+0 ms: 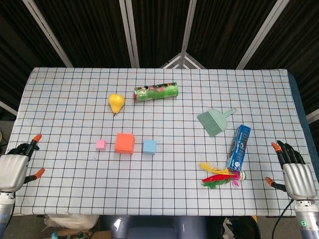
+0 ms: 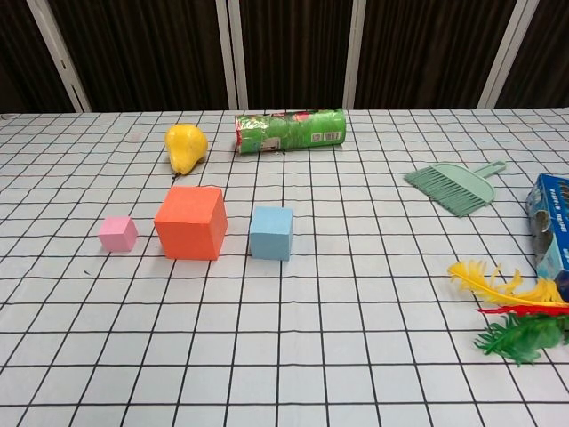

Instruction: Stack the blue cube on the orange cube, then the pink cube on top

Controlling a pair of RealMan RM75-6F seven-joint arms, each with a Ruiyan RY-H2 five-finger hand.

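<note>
Three cubes stand in a row on the checked tablecloth: a small pink cube (image 1: 100, 144) (image 2: 118, 233) on the left, a larger orange cube (image 1: 124, 143) (image 2: 190, 222) in the middle, a blue cube (image 1: 149, 146) (image 2: 271, 232) on the right. None touches another. My left hand (image 1: 15, 168) hovers at the table's front left corner, fingers apart, holding nothing. My right hand (image 1: 295, 174) is at the front right edge, fingers spread, empty. Neither hand shows in the chest view.
A yellow pear (image 1: 116, 102) and a green can lying on its side (image 1: 156, 92) sit behind the cubes. To the right lie a green dustpan brush (image 1: 214, 121), a blue box (image 1: 239, 147) and a feathered shuttlecock (image 1: 219, 175).
</note>
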